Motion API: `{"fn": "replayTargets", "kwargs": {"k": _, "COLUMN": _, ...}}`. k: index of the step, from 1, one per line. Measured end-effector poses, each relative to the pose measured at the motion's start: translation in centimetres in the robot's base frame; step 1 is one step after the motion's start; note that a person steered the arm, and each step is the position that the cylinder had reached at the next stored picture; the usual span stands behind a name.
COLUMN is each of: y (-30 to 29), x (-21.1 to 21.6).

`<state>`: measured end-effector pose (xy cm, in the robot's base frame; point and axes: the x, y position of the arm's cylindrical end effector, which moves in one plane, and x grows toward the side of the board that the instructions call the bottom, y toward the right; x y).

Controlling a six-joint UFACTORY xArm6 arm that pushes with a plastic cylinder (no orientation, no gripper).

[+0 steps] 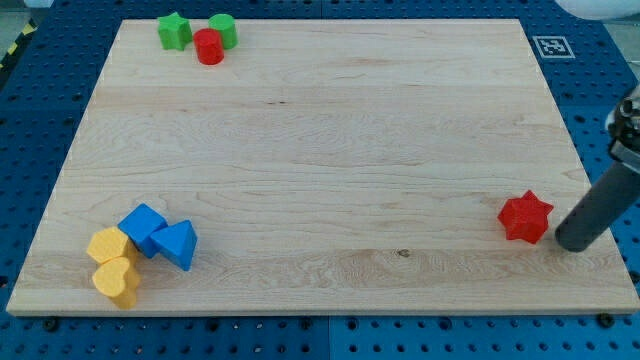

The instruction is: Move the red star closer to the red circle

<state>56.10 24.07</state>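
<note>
I have no jaws, just my tip (572,243), sitting just right of the small red star block (525,217) near the wooden surface's (330,150) bottom right. The red circle block (209,47) waits far away, top left. Next I should push the star up and left.

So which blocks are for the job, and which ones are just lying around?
For the job:
- red star, the view's bottom right
- red circle, the view's top left
- my tip, just right of the star

Just lying about:
- green star
- green circle
- blue cube
- blue triangle
- yellow hexagon
- yellow heart
</note>
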Motion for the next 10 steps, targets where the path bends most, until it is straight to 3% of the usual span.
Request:
{"fn": "replayTargets", "kwargs": {"k": 2, "y": -5.7, "x": -2.1}}
{"fn": "replayTargets", "kwargs": {"k": 7, "y": -14.7, "x": -20.3}}
{"fn": "replayTargets", "kwargs": {"k": 8, "y": -15.4, "x": -22.7}}
{"fn": "replayTargets", "kwargs": {"k": 9, "y": -10.7, "x": -20.3}}
{"fn": "replayTargets", "kwargs": {"k": 10, "y": -8.2, "x": -21.1}}
